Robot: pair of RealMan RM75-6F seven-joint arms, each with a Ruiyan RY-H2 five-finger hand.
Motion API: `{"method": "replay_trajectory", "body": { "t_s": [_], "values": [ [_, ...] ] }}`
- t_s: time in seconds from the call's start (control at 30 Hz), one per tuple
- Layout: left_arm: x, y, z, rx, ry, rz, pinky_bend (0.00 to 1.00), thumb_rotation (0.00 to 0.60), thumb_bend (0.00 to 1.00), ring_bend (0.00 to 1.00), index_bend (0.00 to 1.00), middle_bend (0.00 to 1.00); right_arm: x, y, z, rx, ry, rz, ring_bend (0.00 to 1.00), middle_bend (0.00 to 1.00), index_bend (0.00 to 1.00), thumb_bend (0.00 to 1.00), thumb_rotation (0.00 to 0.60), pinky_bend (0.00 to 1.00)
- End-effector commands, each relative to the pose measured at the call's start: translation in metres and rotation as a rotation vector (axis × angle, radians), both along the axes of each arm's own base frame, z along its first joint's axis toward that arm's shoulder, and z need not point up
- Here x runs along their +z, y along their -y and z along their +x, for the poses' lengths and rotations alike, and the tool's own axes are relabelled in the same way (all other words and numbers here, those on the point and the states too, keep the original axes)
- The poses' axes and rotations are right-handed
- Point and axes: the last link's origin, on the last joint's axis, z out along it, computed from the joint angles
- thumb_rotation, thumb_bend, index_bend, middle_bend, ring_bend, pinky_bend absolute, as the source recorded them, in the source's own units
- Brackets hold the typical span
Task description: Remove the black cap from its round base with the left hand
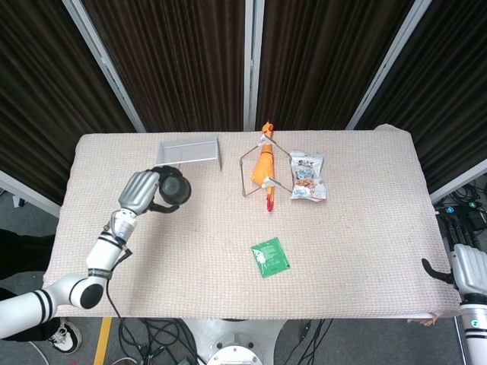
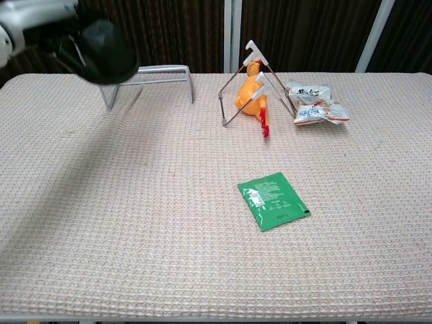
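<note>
Dark pleated curtains (image 1: 183, 61) divided by pale metal posts closed off the room behind the bench (image 1: 358, 251), and grey floor with loose black cables showed below its near edge. The bench carried a beige waffle-textured cover over its whole top.

The left hand (image 1: 141, 190) was raised above the far-left part of the bench, its fingers wrapped around the black cap (image 1: 173, 187); in the chest view the cap hung clear of the cover, in front of the wire tray. No round base could be made out in either view. The right hand (image 1: 466, 270) sat beyond the right edge of the bench; whether its fingers were open or closed could not be determined.

A grey wire tray (image 1: 188, 152) stood near the far edge. A wire stand (image 2: 244, 84) held an orange rubber chicken (image 1: 264, 169) at centre, with a snack bag (image 1: 307, 176) just beside it. A green sachet (image 2: 272, 200) lay flat, well apart, nearer the front.
</note>
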Motion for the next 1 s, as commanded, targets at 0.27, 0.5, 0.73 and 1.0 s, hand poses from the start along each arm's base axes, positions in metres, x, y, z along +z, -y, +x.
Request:
{"method": "replay_trajectory", "body": {
  "t_s": [0.27, 0.5, 0.73, 1.0],
  "values": [
    [-0.059, 0.028, -0.056, 0.149, -0.158, -0.263, 0.37, 0.600, 0.31, 0.32, 0.47, 0.51, -0.003, 0.000, -0.001, -0.005, 0.001, 0.017, 0.00, 0.01, 0.00, 0.20, 0.600, 0.00],
    [-0.026, 0.011, -0.031, 0.048, -0.138, -0.099, 0.37, 0.600, 0.31, 0.32, 0.47, 0.51, -0.005, 0.001, -0.001, -0.005, 0.004, 0.022, 0.00, 0.01, 0.00, 0.20, 0.600, 0.00],
    [-0.036, 0.031, -0.004, 0.005, -0.068, -0.196, 0.37, 0.600, 0.31, 0.32, 0.47, 0.51, -0.008, 0.001, -0.004, -0.010, 0.007, 0.029, 0.00, 0.01, 0.00, 0.20, 0.600, 0.00],
    [-0.066, 0.073, 0.054, -0.173, 0.003, -0.345, 0.37, 0.600, 0.31, 0.32, 0.47, 0.52, -0.014, 0.002, -0.001, 0.001, 0.012, 0.040, 0.00, 0.01, 0.00, 0.20, 0.600, 0.00]
  ]
}}
